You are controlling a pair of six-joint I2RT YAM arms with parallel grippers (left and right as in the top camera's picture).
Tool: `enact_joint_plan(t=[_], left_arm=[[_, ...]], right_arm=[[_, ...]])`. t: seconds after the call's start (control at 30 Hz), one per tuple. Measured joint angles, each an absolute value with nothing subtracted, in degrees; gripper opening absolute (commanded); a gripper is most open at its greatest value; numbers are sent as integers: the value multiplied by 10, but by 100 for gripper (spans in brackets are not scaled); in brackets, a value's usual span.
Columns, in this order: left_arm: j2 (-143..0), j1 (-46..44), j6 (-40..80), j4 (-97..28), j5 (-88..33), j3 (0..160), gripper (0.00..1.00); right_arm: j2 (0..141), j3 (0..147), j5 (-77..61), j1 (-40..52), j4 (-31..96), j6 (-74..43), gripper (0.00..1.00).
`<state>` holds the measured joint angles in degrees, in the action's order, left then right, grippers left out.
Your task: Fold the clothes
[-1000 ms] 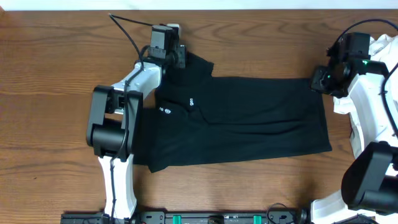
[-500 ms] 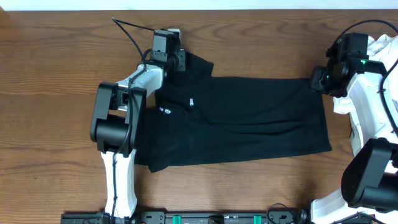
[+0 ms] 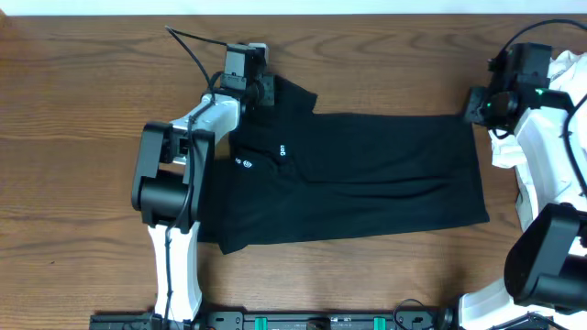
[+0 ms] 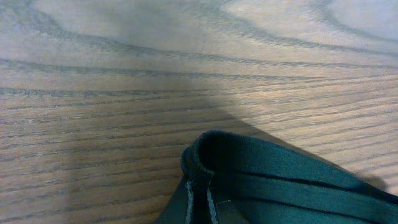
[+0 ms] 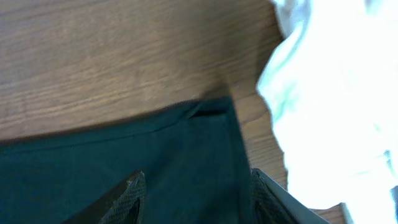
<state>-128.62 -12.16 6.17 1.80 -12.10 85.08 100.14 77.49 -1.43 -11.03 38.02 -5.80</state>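
A black garment lies flat across the middle of the wooden table, folded into a long band. My left gripper is at its far left corner and is shut on a pinched fold of the fabric, seen between the jaws in the left wrist view. My right gripper is open just above the garment's far right corner. In the right wrist view its two fingers straddle the dark cloth without closing on it.
A heap of white cloth lies at the far right edge beside my right arm, and it also shows in the right wrist view. Bare wooden table surrounds the garment. A black cable runs behind the left arm.
My right gripper has moved a little up and away from the garment's right corner. The left gripper has moved down a little and closed.
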Motion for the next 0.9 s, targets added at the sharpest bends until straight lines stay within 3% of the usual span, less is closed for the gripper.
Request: enact_joint_plan(t=[0.5,0.9], left_arm=[[-1258,-122,62,7,-126,851,7],[-1258,-121,62,2,-126,851,7]], right_arm=[[1118,775,-67,-162,322,24,49],[1187,775,-139,-162,274,170,61]])
